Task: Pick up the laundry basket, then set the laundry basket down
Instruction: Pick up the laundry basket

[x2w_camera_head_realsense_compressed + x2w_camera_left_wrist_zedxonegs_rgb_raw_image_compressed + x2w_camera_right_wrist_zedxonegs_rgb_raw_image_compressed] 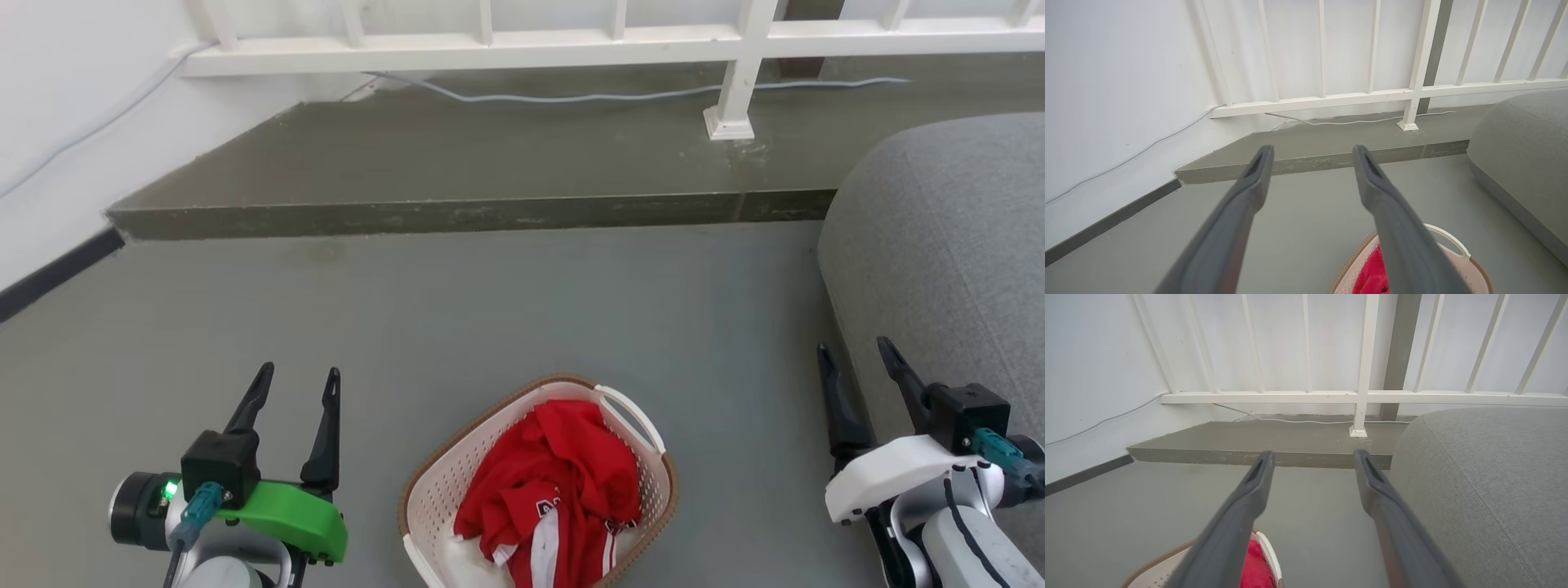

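Pick-up pending: left gripper (299, 371) and right gripper (853, 346), spread and empty, flank the laundry basket (424, 490); handles (630, 412), one seemingly cropped, need reaching.

I read home interior: grey fabric sofa (939, 245), white railing (490, 49) on raised step (490, 155), laundry basket (443, 490) holding red clothes (563, 482) on floor (490, 310).

Bare floor (326, 310) rings the basket (433, 490); sofa (939, 245) crowds right.

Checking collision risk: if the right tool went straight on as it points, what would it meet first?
The right tool likely meets the raised step first; floor before it looks free, depth unsure.
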